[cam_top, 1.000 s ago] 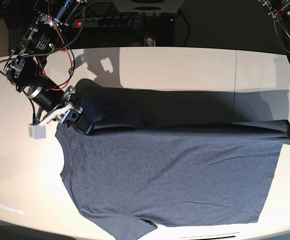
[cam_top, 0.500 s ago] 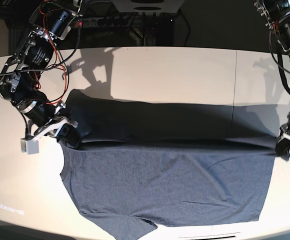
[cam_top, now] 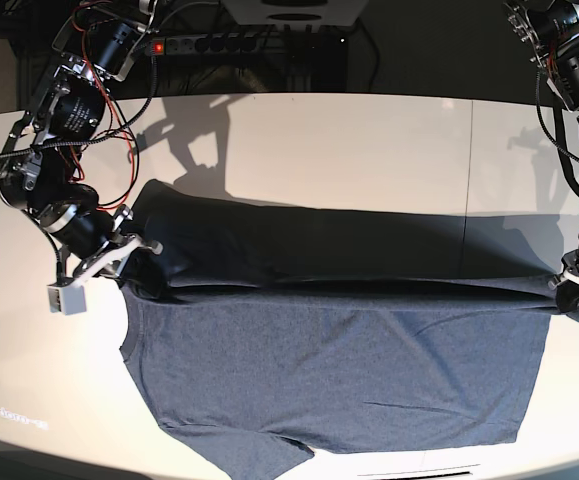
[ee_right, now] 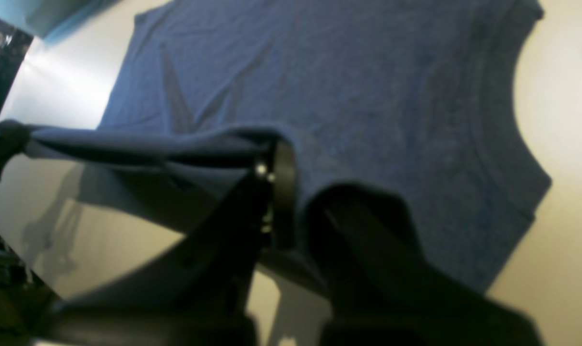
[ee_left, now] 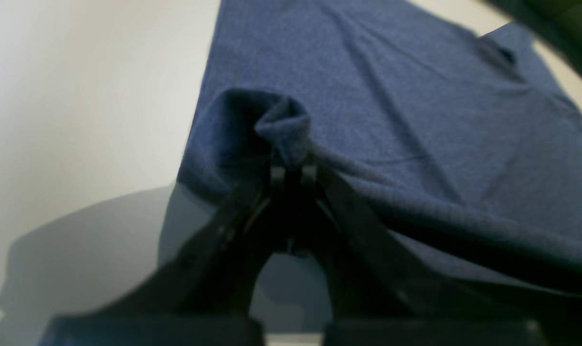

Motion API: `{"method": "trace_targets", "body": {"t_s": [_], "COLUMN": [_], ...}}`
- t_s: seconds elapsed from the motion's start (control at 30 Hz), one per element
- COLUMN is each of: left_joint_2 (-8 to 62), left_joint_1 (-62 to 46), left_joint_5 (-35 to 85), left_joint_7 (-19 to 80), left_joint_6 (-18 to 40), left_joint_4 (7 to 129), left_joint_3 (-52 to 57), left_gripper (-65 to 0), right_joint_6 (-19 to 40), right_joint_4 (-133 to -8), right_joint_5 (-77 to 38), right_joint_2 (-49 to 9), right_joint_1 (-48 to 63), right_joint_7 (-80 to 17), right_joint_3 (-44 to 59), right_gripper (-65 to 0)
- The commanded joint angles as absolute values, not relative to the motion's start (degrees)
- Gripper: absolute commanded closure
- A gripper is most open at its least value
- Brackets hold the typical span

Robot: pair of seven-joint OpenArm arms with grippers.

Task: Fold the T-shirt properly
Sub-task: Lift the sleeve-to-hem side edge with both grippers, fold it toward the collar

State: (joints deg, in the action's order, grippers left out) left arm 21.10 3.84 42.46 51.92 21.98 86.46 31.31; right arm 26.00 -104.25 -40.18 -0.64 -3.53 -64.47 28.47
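In the left wrist view, your left gripper [ee_left: 291,174] was pinched tight on a small bunched corner of the T-shirt [ee_left: 391,105], so little cloth that a sharp tug could have pulled it free. In the right wrist view, your right gripper [ee_right: 276,192] was clamped on the edge near the collar, the fabric sagging beside it, so uneven tension might have skewed the fold. In the base view, the T-shirt [cam_top: 339,370] lay on the table [cam_top: 369,140] with its far half lifted between both grippers; mismatched arm speeds could have left a crooked crease.

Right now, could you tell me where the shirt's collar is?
In the base view the collar lies at the T-shirt's left end, just below the right gripper.
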Motion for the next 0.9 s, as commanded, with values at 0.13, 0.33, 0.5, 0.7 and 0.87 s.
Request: {"method": "trace_targets", "body": {"t_s": [0.13,0.33,0.5,0.7,0.87], "left_joint_2": [22.4,22.4,22.4,22.6,22.7], "left_joint_1": [4.9,5.0,5.0,9.3,13.7], "left_joint_5": [42.3,41.0,40.9,40.8,40.8], "left_joint_7": [48.2,47.7,46.5,47.0,46.9], "left_joint_6": [23.6,23.6,23.6,23.6,23.6], "left_joint_4": [87.2,87.2,87.1,81.4,74.7], "left_joint_3": [31.7,31.7,31.7,29.1,25.5], "left_gripper": [0.0,0.0,0.0,0.0,0.0], "right_joint_6": [30.0,30.0,30.0,30.0,30.0], "right_joint_4": [-104.5,-96.9,-91.4,-89.3,-88.9], "right_joint_5": [-33.2,-31.9,-30.3,-30.1,-30.1], "right_joint_2": [-1.3,-1.3,-1.3,-1.9,-3.3], "right_joint_1": [-7.3,-11.3,-14.0,-16.6,-16.8], "right_joint_7": [-61.0,-60.8,-59.9,-59.4,-58.3], "right_joint_3": [24.5,24.2,24.2,24.1,24.1], "right_gripper": [0.0,0.0,0.0,0.0,0.0]}}
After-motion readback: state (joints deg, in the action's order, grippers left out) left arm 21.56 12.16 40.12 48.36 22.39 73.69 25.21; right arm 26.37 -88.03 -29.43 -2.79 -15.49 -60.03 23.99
